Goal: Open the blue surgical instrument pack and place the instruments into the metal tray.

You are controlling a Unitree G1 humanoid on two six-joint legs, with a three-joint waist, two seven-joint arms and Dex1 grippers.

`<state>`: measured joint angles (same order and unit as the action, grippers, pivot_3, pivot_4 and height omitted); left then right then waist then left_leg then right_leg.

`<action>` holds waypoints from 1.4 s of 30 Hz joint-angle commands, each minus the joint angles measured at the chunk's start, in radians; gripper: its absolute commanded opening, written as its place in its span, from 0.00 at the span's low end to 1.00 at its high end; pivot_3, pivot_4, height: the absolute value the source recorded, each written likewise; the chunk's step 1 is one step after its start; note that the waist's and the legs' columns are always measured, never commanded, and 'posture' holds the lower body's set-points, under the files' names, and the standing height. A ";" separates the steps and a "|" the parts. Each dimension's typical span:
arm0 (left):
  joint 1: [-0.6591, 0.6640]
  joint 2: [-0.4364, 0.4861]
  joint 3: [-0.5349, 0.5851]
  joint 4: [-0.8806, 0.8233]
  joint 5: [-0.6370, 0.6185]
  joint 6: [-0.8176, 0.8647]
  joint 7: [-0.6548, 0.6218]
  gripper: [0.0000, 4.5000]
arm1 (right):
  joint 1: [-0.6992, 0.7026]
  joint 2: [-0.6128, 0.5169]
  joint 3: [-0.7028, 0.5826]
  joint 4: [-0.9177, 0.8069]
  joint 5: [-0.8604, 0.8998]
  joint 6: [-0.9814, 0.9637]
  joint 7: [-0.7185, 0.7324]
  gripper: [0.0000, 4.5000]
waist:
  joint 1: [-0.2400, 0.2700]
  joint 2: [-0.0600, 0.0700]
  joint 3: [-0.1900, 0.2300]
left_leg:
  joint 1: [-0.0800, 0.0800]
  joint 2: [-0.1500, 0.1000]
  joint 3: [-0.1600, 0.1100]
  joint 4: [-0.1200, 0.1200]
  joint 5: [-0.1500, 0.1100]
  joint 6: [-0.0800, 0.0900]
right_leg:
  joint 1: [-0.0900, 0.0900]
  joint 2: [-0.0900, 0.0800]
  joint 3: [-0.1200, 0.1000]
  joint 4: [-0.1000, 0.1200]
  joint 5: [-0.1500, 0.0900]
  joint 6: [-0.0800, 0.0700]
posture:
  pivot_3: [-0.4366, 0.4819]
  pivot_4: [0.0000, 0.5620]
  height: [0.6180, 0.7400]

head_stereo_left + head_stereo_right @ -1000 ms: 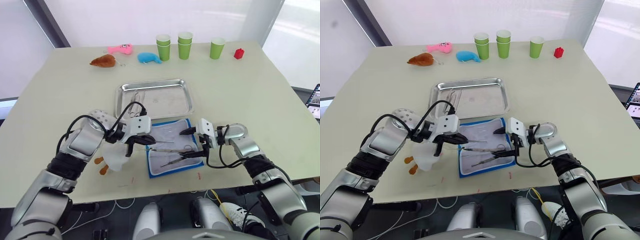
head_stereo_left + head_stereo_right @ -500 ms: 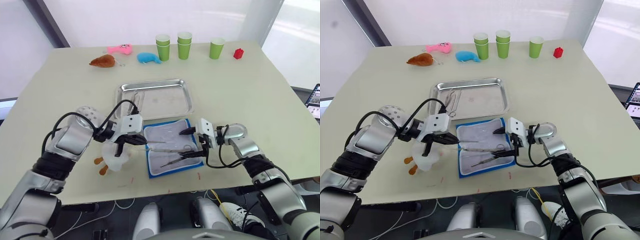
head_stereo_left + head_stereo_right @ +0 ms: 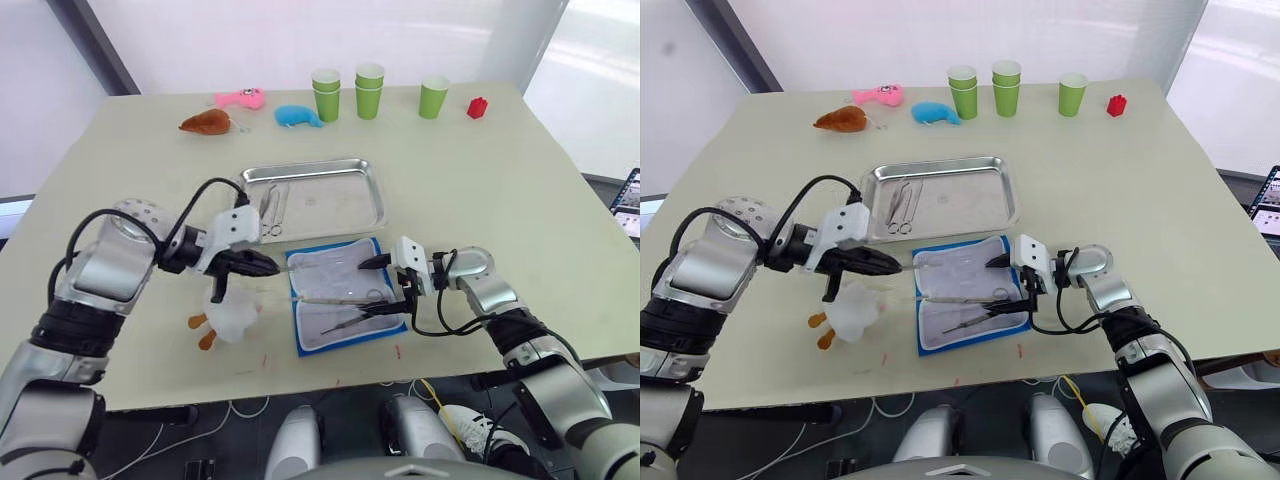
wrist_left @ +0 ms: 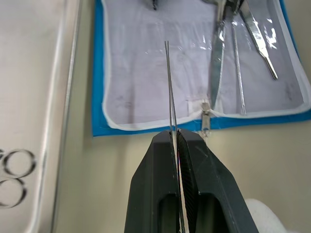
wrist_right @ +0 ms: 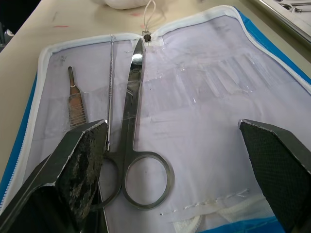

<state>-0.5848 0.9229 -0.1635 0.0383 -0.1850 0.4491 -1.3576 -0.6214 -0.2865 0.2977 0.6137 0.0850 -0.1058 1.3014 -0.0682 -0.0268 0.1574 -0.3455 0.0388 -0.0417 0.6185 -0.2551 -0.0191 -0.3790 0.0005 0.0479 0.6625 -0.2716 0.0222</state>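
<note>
The blue surgical instrument pack (image 3: 346, 296) lies unfolded near the table's front edge, its whitish lining up. Scissors (image 5: 135, 145), a thin probe and a scalpel handle (image 5: 74, 106) rest in its sleeves. My left gripper (image 3: 270, 266) hovers just left of the pack, shut on thin silver tweezers (image 4: 170, 92) that point over the lining. My right gripper (image 3: 385, 285) stands open over the pack's right edge, one finger (image 5: 80, 160) beside the scissor rings. The metal tray (image 3: 335, 208) sits just behind the pack with ring-handled instruments (image 3: 271, 205) at its left end.
A white plush toy (image 3: 229, 316) with orange feet lies below my left gripper. Along the far edge stand green cups (image 3: 369, 90), a blue plush (image 3: 297, 115), a pink toy (image 3: 240, 98), a brown toy (image 3: 207, 122) and a red block (image 3: 478, 107).
My left gripper has drawn back to the left, off the pack, carrying the tweezers with it. The right gripper has stayed where it was.
</note>
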 commanded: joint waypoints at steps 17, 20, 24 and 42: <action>-0.143 -0.463 0.128 0.006 0.100 0.377 0.826 0.01 | 0.062 -0.008 0.070 0.128 -0.108 -0.002 -0.057 1.00 | -0.001 -0.003 -0.001 | 0.000 -0.001 0.001 0.000 0.000 0.000 | 0.001 0.000 0.002 0.000 0.001 0.001 | 0.48 0.27 1.00; -0.159 -0.566 0.175 0.084 0.115 0.370 0.975 0.01 | 0.057 -0.009 0.067 0.132 -0.106 -0.006 -0.057 1.00 | -0.001 -0.003 -0.001 | 0.000 -0.001 0.000 0.000 0.000 0.000 | 0.001 -0.001 0.001 0.000 0.001 0.001 | 0.48 0.27 1.00; -0.197 -0.651 0.216 0.192 0.135 0.329 1.122 0.01 | 0.057 -0.008 0.066 0.131 -0.104 -0.007 -0.059 1.00 | -0.002 -0.003 -0.001 | 0.001 -0.001 0.000 0.000 0.000 0.000 | 0.001 -0.001 0.002 0.001 0.002 0.002 | 0.48 0.27 1.00; -0.317 -0.726 0.292 0.534 0.127 0.207 1.322 0.01 | 0.057 -0.020 0.059 0.127 -0.102 -0.007 -0.063 1.00 | -0.001 -0.003 -0.001 | 0.000 -0.001 -0.002 0.000 0.003 -0.005 | 0.001 -0.001 -0.001 0.000 0.003 0.002 | 0.48 0.27 1.00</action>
<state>-0.8723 0.2004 0.1135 0.5785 -0.0451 0.6729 -0.0419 -0.6261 -0.2792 0.2957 0.6377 0.0858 -0.1367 1.2840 -0.0696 -0.0296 0.1560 -0.3452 0.0375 -0.0435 0.6187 -0.2524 -0.0245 -0.3777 -0.0008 0.0467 0.6629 -0.2689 0.0247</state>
